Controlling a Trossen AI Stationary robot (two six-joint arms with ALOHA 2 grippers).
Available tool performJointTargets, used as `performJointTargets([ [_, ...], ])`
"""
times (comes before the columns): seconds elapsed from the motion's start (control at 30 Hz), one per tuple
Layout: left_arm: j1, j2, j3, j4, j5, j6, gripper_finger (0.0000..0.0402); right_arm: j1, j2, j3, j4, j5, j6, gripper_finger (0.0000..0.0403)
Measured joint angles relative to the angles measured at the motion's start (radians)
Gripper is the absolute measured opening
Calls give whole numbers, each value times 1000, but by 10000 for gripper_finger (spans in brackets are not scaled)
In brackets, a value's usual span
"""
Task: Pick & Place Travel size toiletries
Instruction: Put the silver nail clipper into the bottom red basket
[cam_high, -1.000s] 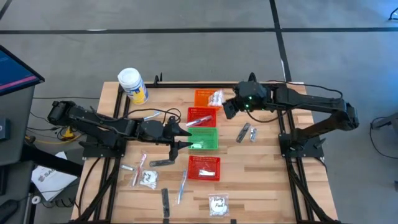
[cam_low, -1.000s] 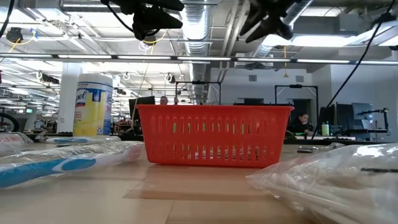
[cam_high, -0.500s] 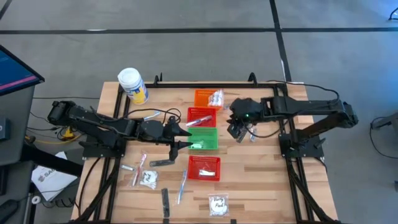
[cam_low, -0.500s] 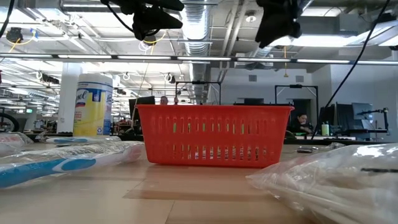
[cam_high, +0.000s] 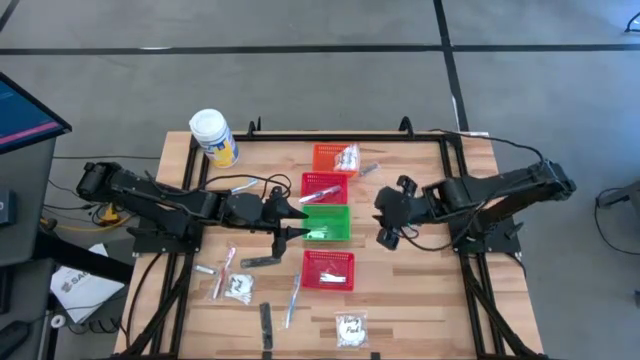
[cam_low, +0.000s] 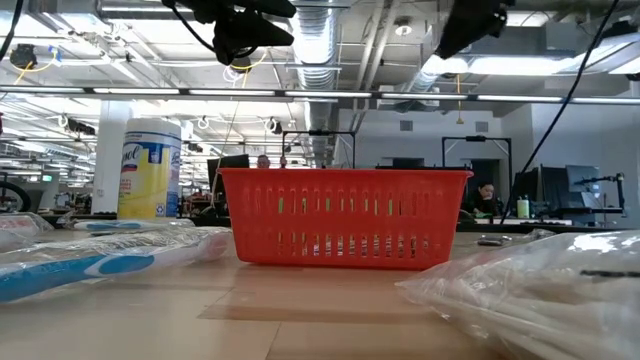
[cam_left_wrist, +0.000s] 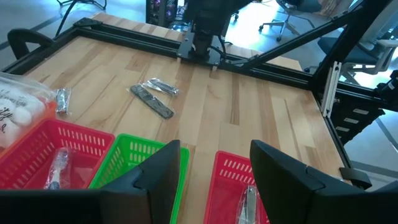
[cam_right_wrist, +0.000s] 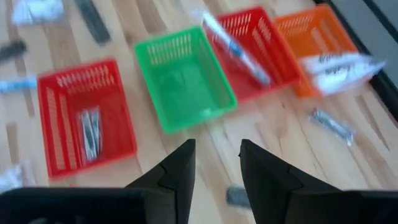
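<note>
The travel size toiletries lie scattered. A sachet is in the orange basket, a toothbrush in the far red basket, and silvery tubes in the near red basket. More sachets, a toothbrush and dark strips lie near the front edge. My right gripper hangs open above the wood just right of the green basket, tilted down. In the high view it hides a dark strip and a tube. My left gripper waits open at the green basket's left edge.
A large white jar with a yellow label stands at the far left corner. One silvery tube lies right of the orange basket. The wood right of the four baskets is only partly free. Black frame rails run along the table's edges.
My right gripper has swung from beside the orange basket toward the table's near edge, stopping right of the green basket. It rolled and sank a little on the way. Its fingers keep the same gap. No item has moved.
</note>
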Motion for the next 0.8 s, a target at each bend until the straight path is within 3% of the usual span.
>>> performJointTargets([
  [0.4,0,0,0,0,0,0,186,73,-2,-52,-115,54,108,118],
  [0.8,0,0,0,1,0,0,186,21,-2,-182,-200,53,331,118],
])
